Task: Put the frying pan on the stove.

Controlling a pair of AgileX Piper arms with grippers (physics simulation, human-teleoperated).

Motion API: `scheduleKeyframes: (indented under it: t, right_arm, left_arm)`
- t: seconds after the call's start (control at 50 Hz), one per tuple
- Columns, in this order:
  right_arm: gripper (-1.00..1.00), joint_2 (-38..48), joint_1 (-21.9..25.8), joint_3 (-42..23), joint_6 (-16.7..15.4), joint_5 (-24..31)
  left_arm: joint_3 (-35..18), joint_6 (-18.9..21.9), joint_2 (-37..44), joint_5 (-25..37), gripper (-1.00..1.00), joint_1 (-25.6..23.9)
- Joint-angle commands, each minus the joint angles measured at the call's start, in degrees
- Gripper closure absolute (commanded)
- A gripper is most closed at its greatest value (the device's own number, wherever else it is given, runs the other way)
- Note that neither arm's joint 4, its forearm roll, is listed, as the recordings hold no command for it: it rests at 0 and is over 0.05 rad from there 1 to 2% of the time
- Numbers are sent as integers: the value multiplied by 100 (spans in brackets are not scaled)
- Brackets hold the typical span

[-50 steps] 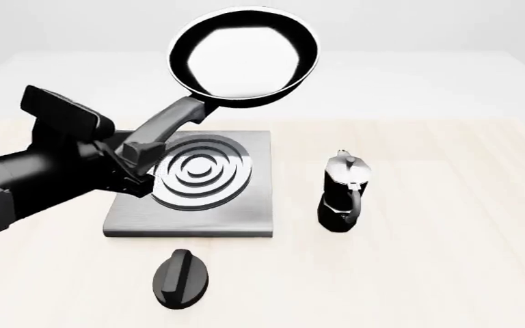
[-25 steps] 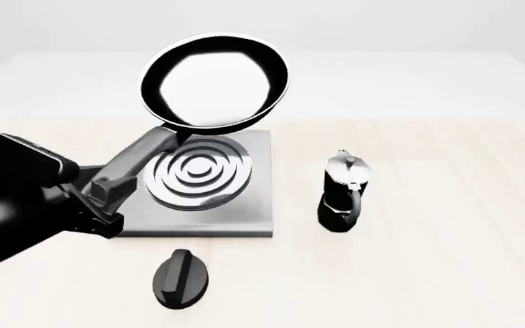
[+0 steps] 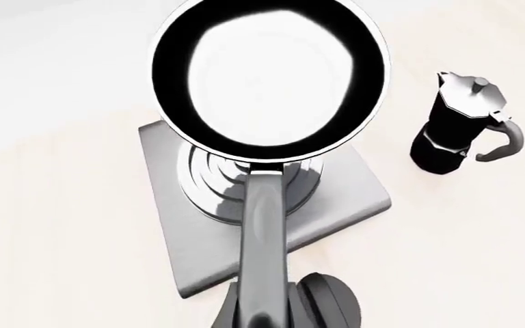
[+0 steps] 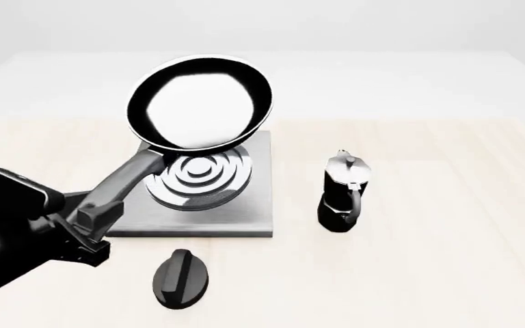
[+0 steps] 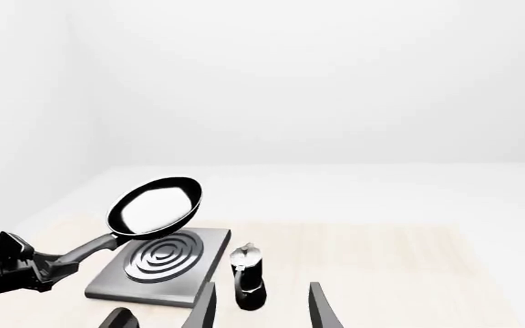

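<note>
One frying pan [image 4: 199, 102], one stove [image 4: 244, 205], one moka pot [image 4: 343, 192] and one black oval knob [image 4: 181, 279] share one table [image 4: 426, 273]; two robot grippers, left [image 4: 85, 229] and right [image 5: 258, 307], appear.

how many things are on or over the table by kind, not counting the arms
frying pan: 1, held in the air by the left pincer
stove: 1
moka pot: 1
black oval knob: 1
total: 4
</note>
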Motion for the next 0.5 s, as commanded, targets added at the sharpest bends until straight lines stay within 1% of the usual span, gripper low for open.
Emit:
scheduleKeyframes:
  t: [0.02,0.4,0.5]
  right_arm:
    - [-100,0,2,-2,0,0]
    - [-100,0,-3,10,0,0]
    - [-100,0,-6,10,1,0]
  left_arm:
    - [136,17,-258,-82,100,58]
    - [511,-62,-171,-408,100,165]
    - [541,-64,-112,-481,100,189]
